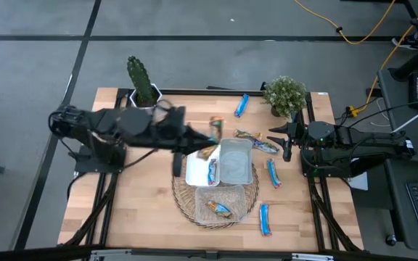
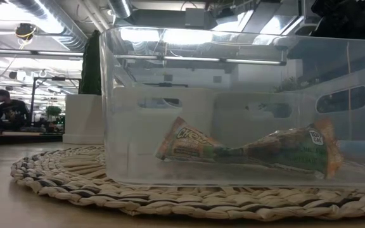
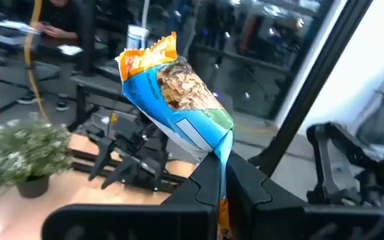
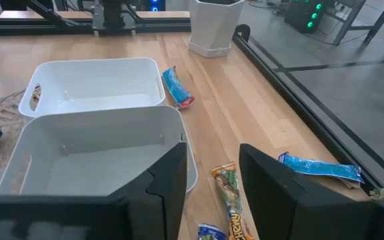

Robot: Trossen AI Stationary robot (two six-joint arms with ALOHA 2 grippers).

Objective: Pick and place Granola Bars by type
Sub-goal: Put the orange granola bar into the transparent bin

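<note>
While sorting by type | left gripper (image 3: 220, 175) is pinching blue-orange shiny granola bar (image 3: 175, 100) above white tray (image 1: 194, 174) | right gripper (image 4: 211, 175) is waiting open beside it

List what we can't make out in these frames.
- High view: left gripper and its bar are too small to read; the arm covers part of the white tray.
- Low view: the clear bin fills the frame, with the left gripper out of view.
- Right wrist view: the right gripper hides part of the grey tray.
</note>
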